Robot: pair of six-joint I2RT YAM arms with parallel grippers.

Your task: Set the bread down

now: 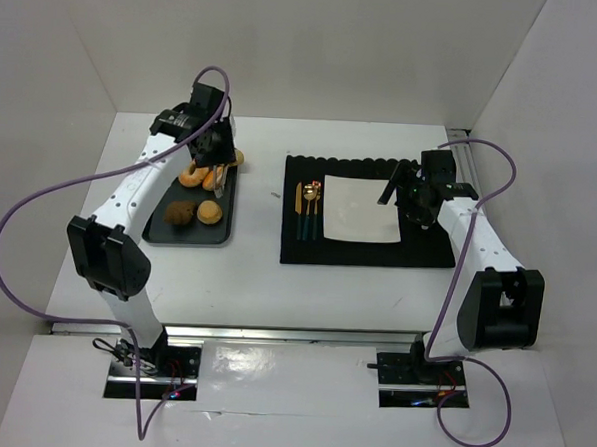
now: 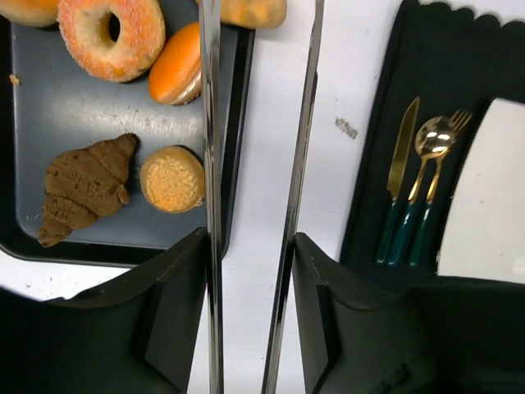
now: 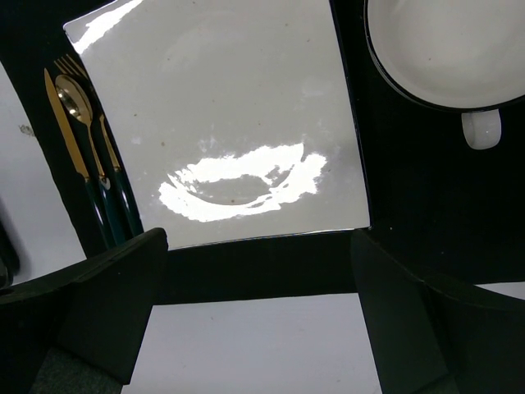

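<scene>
Several bread pieces lie on a dark tray [image 2: 49, 98]: a sugared ring [image 2: 111, 33], an orange oval roll [image 2: 175, 66], a round tan bun [image 2: 171, 178] and a dark-brown piece [image 2: 82, 187]. Another golden piece [image 2: 250, 10] shows between the tong arms at the top edge. My left gripper [image 2: 250, 254] is shut on metal tongs [image 2: 212, 123], whose arms stand apart over the tray's right edge [image 1: 219, 174]. My right gripper [image 3: 258, 279] is open and empty, above the right edge of the white square plate [image 3: 221, 107]. The plate [image 1: 359, 209] is bare.
Gold cutlery with dark-green handles [image 1: 310, 206] lies left of the plate on a black mat [image 1: 367, 252]. A white cup [image 3: 435, 45] stands right of the plate. White walls close in the table on three sides.
</scene>
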